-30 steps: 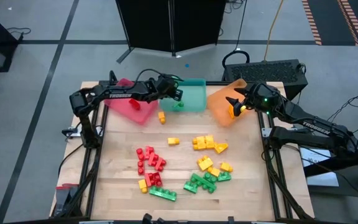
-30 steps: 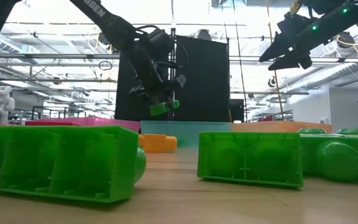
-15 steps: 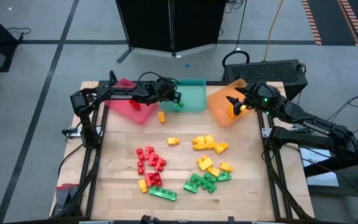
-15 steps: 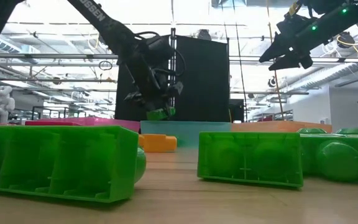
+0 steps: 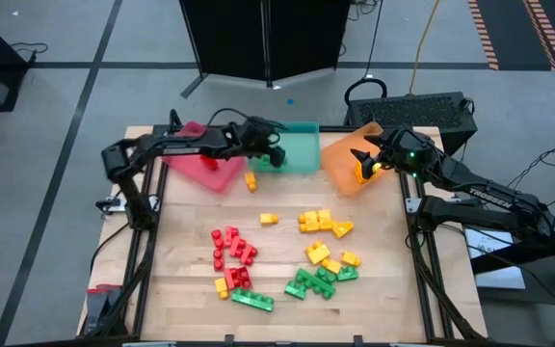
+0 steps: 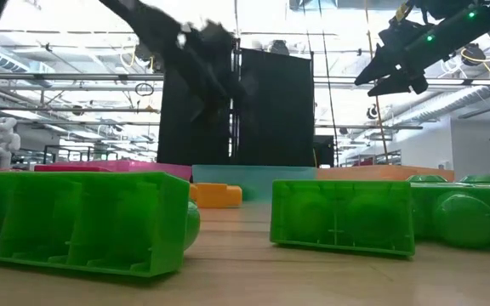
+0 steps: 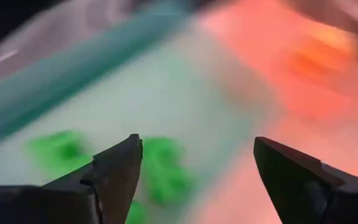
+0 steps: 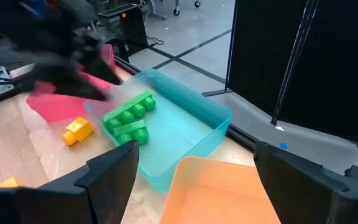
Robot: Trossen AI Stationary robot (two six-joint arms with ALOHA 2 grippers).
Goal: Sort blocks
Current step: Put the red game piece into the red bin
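- Three trays are lined along the high view's top: red (image 5: 203, 154), teal tray (image 5: 300, 149), orange (image 5: 347, 162).
- Green blocks (image 8: 129, 116) lie in the teal tray, beneath the parted left gripper (image 5: 272, 151).
- The right gripper (image 5: 360, 159), spread empty, is held over the orange tray.

Grey floor (image 5: 66, 58), black partition (image 5: 263, 39), wooden table (image 5: 186, 265).

Two dark, nearly black jointed robot arms. Each link is slim and tubular, with white lettering along the forearm and thin black cables looping beside the joints. The right arm shows a small green light near its wrist. Both end in two flat, tapered dark fingers.
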